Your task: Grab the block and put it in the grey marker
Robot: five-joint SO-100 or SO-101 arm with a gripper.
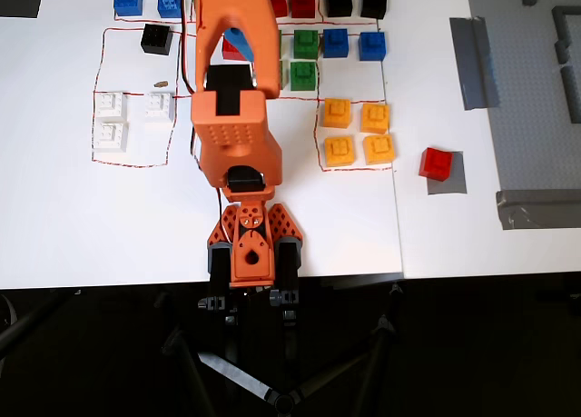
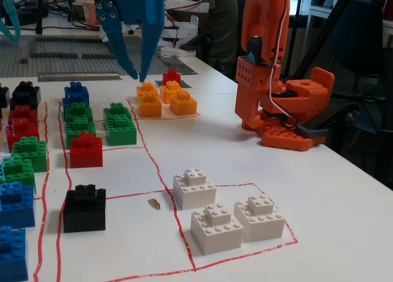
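The block (image 1: pixel 437 163) already sits on the grey marker (image 1: pixel 451 182) in the overhead view, covering its upper left part and overhanging that corner a little, so a strip of grey shows below and to the right of it. Both lie to the right of the cluster of four yellow bricks (image 1: pixel 358 132) on the white tabletop (image 1: pixel 82 226). In the fixed view the block (image 2: pixel 171 77) appears just behind those yellow bricks (image 2: pixel 166 98), on the dark patch (image 2: pixel 183 83).

The gripper (image 2: pixel 135 64) hangs above the tabletop on the near side of the yellow bricks, apart from the block, its two blue fingers closed with nothing between them.

Judging from this, the placing looks done: the block rests on its target and the gripper is empty. What seems left is at most pulling the arm back to rest, unless the slight overhang calls for a nudge
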